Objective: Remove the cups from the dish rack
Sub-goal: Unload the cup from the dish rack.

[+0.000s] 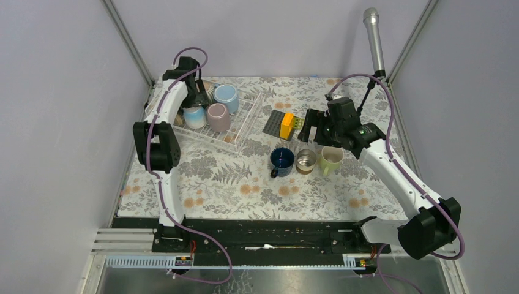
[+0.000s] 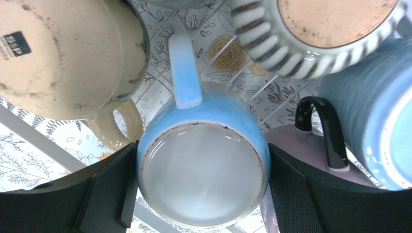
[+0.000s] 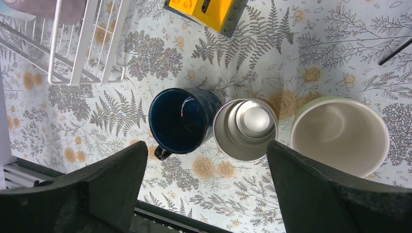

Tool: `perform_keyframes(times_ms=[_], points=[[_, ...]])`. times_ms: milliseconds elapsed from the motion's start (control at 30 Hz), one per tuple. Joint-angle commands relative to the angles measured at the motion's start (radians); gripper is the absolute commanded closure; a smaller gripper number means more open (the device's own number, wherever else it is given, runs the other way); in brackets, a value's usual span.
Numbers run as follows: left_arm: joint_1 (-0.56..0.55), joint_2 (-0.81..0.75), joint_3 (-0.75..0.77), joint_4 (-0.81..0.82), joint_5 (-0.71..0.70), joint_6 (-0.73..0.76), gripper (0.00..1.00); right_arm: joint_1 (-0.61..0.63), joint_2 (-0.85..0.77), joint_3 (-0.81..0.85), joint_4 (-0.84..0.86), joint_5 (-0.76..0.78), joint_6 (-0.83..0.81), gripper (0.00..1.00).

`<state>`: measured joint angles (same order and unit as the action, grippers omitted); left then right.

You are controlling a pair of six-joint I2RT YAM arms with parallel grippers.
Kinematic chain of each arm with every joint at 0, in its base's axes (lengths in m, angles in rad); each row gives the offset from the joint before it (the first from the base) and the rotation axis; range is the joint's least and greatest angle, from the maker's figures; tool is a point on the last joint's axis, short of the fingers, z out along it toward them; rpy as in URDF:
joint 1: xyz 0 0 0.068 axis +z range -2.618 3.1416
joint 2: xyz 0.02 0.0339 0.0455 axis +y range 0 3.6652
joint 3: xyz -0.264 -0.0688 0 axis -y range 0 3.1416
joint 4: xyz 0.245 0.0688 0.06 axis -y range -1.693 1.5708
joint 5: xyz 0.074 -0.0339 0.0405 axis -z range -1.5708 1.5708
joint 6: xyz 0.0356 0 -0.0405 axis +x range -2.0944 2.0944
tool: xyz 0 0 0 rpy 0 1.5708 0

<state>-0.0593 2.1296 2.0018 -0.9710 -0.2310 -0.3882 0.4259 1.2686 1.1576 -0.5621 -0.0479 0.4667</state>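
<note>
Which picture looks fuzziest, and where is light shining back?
Left wrist view: softest, the light blue mug fills it up close, its base glinting. Right wrist view: sharp, bright glare inside the steel cup. Top external view: even light, only faint shadows.

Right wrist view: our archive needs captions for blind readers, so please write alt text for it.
Below the open right gripper, three upright cups stand in a row on a floral tablecloth: a navy mug, a steel cup and a pale green mug. The corner of a white wire dish rack shows top left, a yellow block top centre.
</note>
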Motion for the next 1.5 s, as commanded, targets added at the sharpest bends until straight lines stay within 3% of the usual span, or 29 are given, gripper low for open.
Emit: perform_keyframes(times_ms=[0, 367, 933, 1467], points=[[0.006, -0.051, 0.11, -0.005, -0.015, 0.018, 0.86, 0.009, -0.01, 0.027, 0.021, -0.024, -0.016, 0.0], [0.006, -0.126, 0.162, -0.035, -0.059, 0.015, 1.0, 0.009, -0.001, 0.048, 0.021, -0.041, -0.013, 0.0], [-0.005, -0.202, 0.258, -0.087, -0.021, 0.012, 1.0, 0.011, 0.003, 0.07, 0.062, -0.078, 0.007, 0.0], [-0.111, -0.307, 0.217, -0.064, 0.209, -0.089, 1.0, 0.03, 0.003, -0.025, 0.443, -0.256, 0.162, 0.0]])
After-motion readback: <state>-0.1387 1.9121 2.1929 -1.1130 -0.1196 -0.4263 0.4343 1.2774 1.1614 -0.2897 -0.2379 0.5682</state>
